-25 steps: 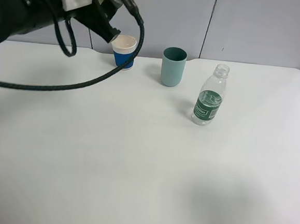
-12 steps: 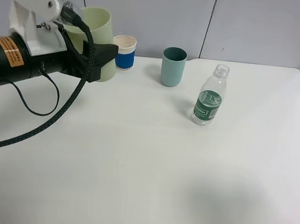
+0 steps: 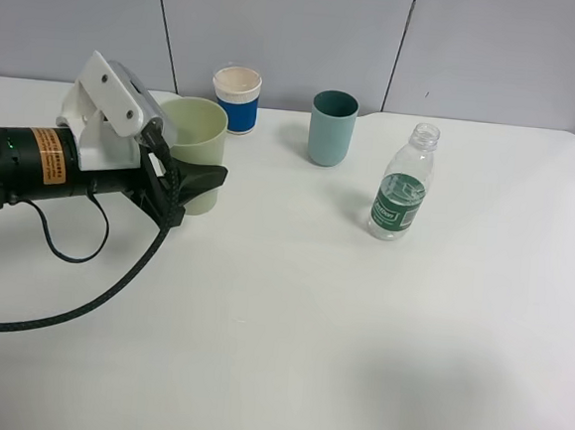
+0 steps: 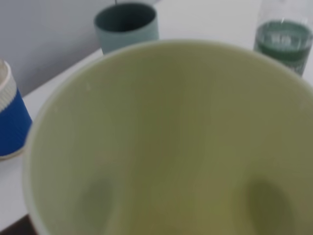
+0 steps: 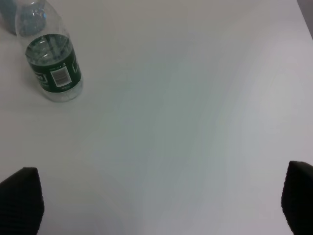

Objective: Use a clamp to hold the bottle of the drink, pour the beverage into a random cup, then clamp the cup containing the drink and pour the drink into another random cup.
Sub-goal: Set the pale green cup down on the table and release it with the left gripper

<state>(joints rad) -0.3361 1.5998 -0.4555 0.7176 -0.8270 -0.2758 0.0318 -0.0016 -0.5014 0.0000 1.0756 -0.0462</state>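
Left end effector (image 3: 202, 181) clamped on yellow-green cup (image 3: 195, 154), its jaws mostly hidden.
Cup lower than before, mid-left; right end effector (image 5: 156, 205) wide.

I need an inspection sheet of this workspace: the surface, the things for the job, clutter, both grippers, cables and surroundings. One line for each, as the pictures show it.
Surface: white table, no spill seen.
Job's things: pale yellow-green plastic tumbler, upright at the left; small clear plastic bottle with green label, capped, standing at the right; teal cup and white cup with blue band stand near the back edge.
Beverage: none visible in the tumbler from the left wrist view.
Clutter: nothing seen.
Left gripper: shut on the tumbler.
Right gripper: open over bare table, holding nothing.
Cables: black braided cable loops across the table at the left.
Surroundings: grey panelled wall behind the table.
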